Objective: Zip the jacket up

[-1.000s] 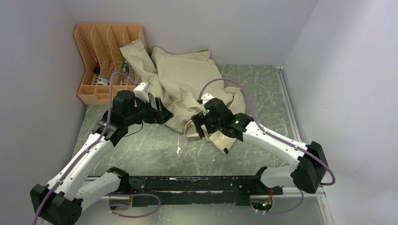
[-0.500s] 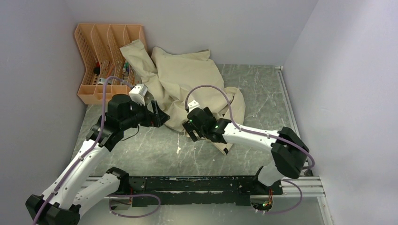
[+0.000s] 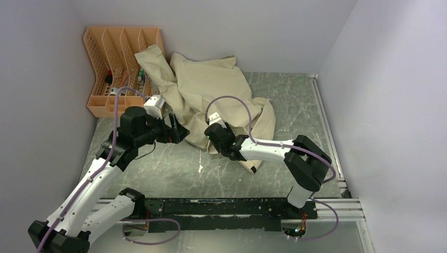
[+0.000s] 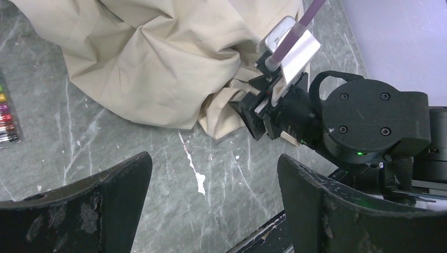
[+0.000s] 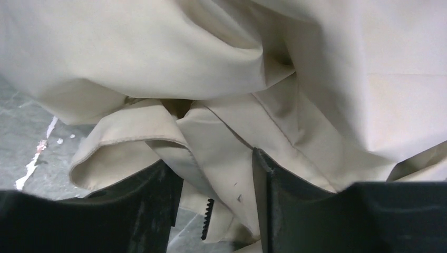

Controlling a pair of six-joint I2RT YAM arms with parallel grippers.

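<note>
Jacket (image 3: 211, 89) lies crumpled at upper centre of the top view. Soft, light and floppy, so folds will likely slip.

Right gripper (image 5: 212, 168) is spread around a hem fold at the lower edge. Dark zipper teeth (image 5: 206, 219) show there, probably the best hold.

Left gripper (image 4: 213, 161) is spread wide and empty.

The desk (image 3: 295, 100) has a dark grey-green top with a marble pattern and some white scratches (image 3: 200, 168). Plain pale walls close it in at the back (image 3: 237, 26), on the left (image 3: 37, 105) and on the right (image 3: 390, 105). An orange plastic file rack (image 3: 100, 52) stands in the far left corner. A metal rail (image 3: 324, 121) runs along the right edge. The light is soft and even.
</note>
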